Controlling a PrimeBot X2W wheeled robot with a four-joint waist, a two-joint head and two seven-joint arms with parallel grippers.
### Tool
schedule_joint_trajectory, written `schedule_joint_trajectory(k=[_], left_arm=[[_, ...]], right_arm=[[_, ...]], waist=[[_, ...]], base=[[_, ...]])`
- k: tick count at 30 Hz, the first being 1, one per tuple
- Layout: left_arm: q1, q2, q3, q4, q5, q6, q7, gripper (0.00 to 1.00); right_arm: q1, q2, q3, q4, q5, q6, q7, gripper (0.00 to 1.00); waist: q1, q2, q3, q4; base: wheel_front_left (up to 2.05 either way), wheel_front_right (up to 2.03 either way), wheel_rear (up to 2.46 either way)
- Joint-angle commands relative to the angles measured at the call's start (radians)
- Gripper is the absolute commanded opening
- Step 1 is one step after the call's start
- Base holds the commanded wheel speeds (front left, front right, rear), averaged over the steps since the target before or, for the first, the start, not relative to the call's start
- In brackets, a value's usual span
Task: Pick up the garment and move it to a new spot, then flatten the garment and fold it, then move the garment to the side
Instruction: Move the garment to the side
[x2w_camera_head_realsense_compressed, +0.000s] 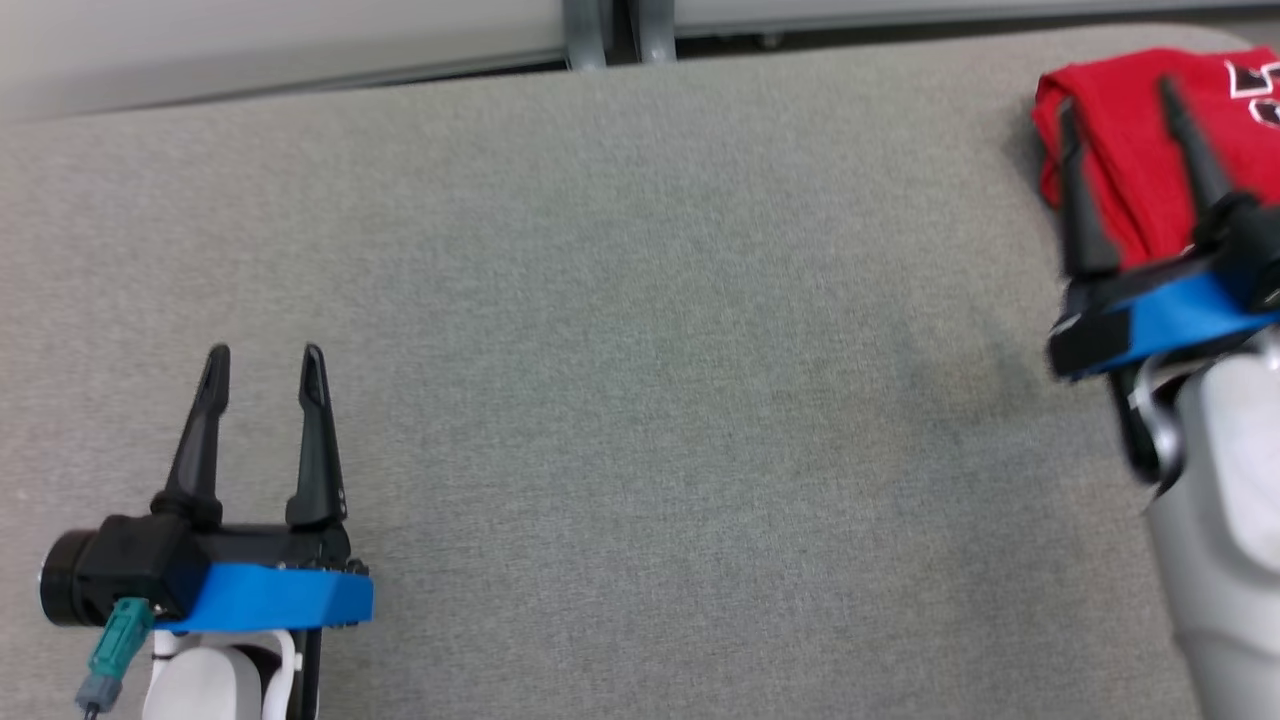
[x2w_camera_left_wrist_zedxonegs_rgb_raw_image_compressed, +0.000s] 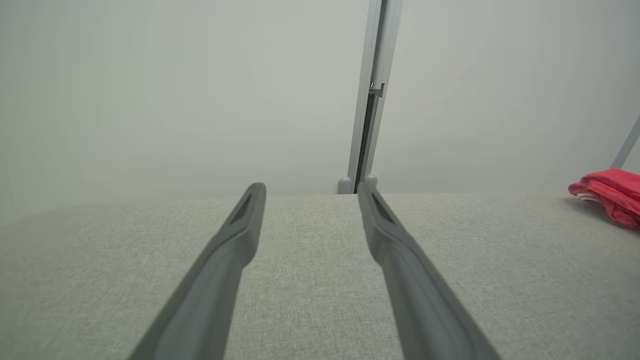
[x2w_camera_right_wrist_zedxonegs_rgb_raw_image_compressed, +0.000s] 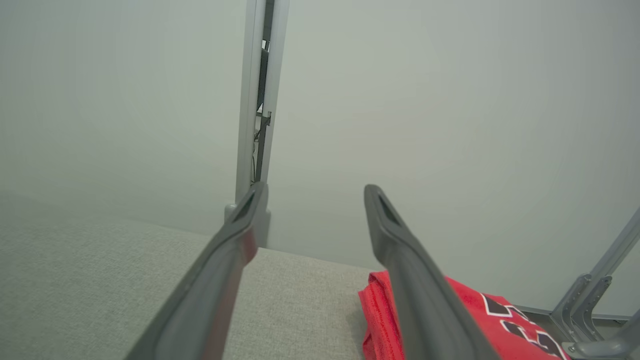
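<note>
The garment (x2w_camera_head_realsense_compressed: 1130, 140) is red with black-and-white lettering and lies folded at the far right corner of the grey table (x2w_camera_head_realsense_compressed: 640, 350). My right gripper (x2w_camera_head_realsense_compressed: 1118, 95) hovers over its near left part, open, fingers spread with nothing between them. In the right wrist view the garment (x2w_camera_right_wrist_zedxonegs_rgb_raw_image_compressed: 475, 325) lies under and right of the right finger, and the gripper (x2w_camera_right_wrist_zedxonegs_rgb_raw_image_compressed: 312, 192) is raised above the table. My left gripper (x2w_camera_head_realsense_compressed: 266, 355) stands open at the lower left, far from the cloth. In the left wrist view the left gripper (x2w_camera_left_wrist_zedxonegs_rgb_raw_image_compressed: 311, 187) is empty and the garment (x2w_camera_left_wrist_zedxonegs_rgb_raw_image_compressed: 610, 195) shows at the right edge.
A pale wall panel with a grey upright post (x2w_camera_head_realsense_compressed: 605, 30) runs behind the table's far edge. Grey metal frame legs (x2w_camera_right_wrist_zedxonegs_rgb_raw_image_compressed: 590, 300) stand past the table's right end. The table top lies under my right forearm.
</note>
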Motion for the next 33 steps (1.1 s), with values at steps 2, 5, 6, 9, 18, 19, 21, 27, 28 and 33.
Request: schedule_joint_trajectory(k=[2,5,6,9,18,19,21,27,28,33], left_arm=[[0.03,0.004,0.001,0.014,-0.009,0.006,0.001,1.0],[0.061,0.004,0.0,0.027,-0.023,0.011,0.001,1.0],[0.072,0.004,-0.001,0.029,-0.026,0.015,0.001,1.0],[0.105,0.004,-0.006,0.037,-0.036,0.019,0.001,1.0],[0.182,0.004,-0.016,0.047,-0.056,0.038,0.001,1.0],[0.19,0.004,-0.019,0.05,-0.06,0.04,0.001,1.0],[0.199,0.004,-0.026,0.052,-0.064,0.044,0.001,1.0],[0.223,0.004,-0.039,0.058,-0.073,0.052,0.001,1.0],[0.225,0.004,-0.04,0.06,-0.074,0.054,0.001,1.0],[0.243,0.004,-0.044,0.064,-0.078,0.057,0.001,1.0]], right_arm=[[0.071,0.031,0.016,-0.036,0.003,-0.001,-0.004,1.0],[0.154,0.063,0.038,-0.072,0.011,-0.001,-0.004,1.0],[0.182,0.072,0.04,-0.085,0.014,-0.001,-0.004,1.0],[0.262,0.093,0.034,-0.116,0.027,-0.001,-0.004,1.0],[0.497,0.17,-0.045,-0.18,0.047,0.0,-0.004,1.0],[0.519,0.176,-0.046,-0.186,0.047,0.0,-0.004,1.0],[0.552,0.188,-0.059,-0.197,0.049,0.0,-0.004,1.0],[0.625,0.209,-0.07,-0.253,0.041,0.0,-0.005,1.0],[0.635,0.211,-0.072,-0.259,0.041,0.0,-0.005,1.0],[0.663,0.218,-0.077,-0.27,0.037,0.0,-0.005,1.0]], waist=[[0.0002,0.0,-0.066,0.028],[0.0002,0.0,-0.109,0.038],[0.0002,0.0,-0.123,0.041],[0.0002,0.0,-0.161,0.047],[0.0002,0.0,-0.239,0.052],[0.0002,0.0,-0.245,0.052],[0.0002,0.0,-0.254,0.052],[0.0002,0.0,-0.275,0.052],[0.0002,0.0,-0.279,0.052],[0.0002,0.0,-0.299,0.051]], base=[[0.0,0.0,0.0],[0.0,0.0,0.0],[0.0,0.0,0.0],[0.0,0.0,0.0],[0.0,0.0,0.0],[0.0,0.0,0.0],[0.0,0.0,0.0],[0.0,0.0,0.0],[0.0,0.0,0.0],[0.0,0.0,0.0]])
